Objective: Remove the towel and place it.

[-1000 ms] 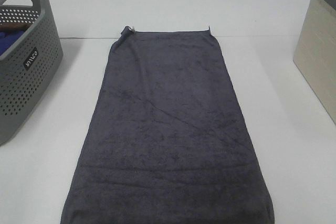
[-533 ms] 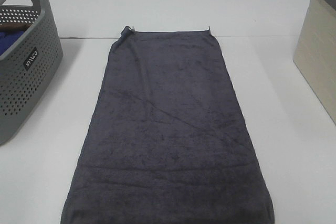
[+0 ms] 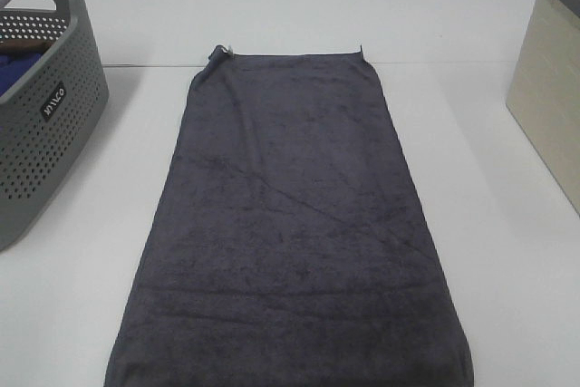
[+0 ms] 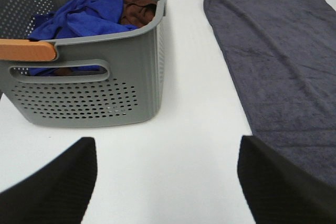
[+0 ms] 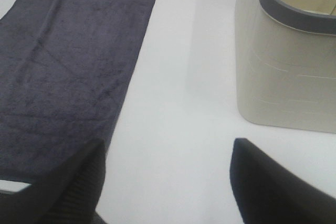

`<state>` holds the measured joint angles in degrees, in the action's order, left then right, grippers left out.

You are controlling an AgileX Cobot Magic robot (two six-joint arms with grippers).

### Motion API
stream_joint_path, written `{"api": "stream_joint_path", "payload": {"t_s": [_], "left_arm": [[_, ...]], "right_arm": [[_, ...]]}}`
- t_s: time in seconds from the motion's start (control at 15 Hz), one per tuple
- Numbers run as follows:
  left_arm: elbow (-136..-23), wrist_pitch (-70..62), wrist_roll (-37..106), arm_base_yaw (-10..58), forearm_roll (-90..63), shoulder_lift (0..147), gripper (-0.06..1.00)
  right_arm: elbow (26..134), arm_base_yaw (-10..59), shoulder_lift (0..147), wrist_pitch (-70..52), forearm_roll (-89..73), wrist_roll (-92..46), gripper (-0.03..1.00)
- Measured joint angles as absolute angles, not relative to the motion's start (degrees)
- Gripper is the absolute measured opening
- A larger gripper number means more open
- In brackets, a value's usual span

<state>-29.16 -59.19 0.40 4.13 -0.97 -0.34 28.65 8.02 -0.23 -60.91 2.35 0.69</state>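
The dark charcoal-grey towel (image 3: 290, 224) lies spread flat and lengthwise on the white table (image 3: 489, 224), its far hem near the table seam. It also shows in the left wrist view (image 4: 278, 56) and in the right wrist view (image 5: 68, 61). Neither arm shows in the high view. My left gripper (image 4: 168, 182) is open and empty above bare table between the grey basket and the towel. My right gripper (image 5: 168, 182) is open and empty above bare table between the towel's edge and the beige bin.
A grey perforated basket (image 3: 45, 124) stands at the left; it holds a blue cloth (image 4: 79, 17) and a brown cloth (image 4: 137, 6). A beige bin with a grey rim (image 3: 553, 88) stands at the right, also in the right wrist view (image 5: 286, 72).
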Motion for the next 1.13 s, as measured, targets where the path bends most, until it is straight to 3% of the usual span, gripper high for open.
{"api": "stream_joint_path", "payload": {"t_s": [1.13], "left_arm": [[-29.16,-59.24,0.40,2.64,-0.97,-0.34,0.71]], "right_arm": [[28.65,8.02,-0.23,-60.91,4.41,0.52,0.66]]}}
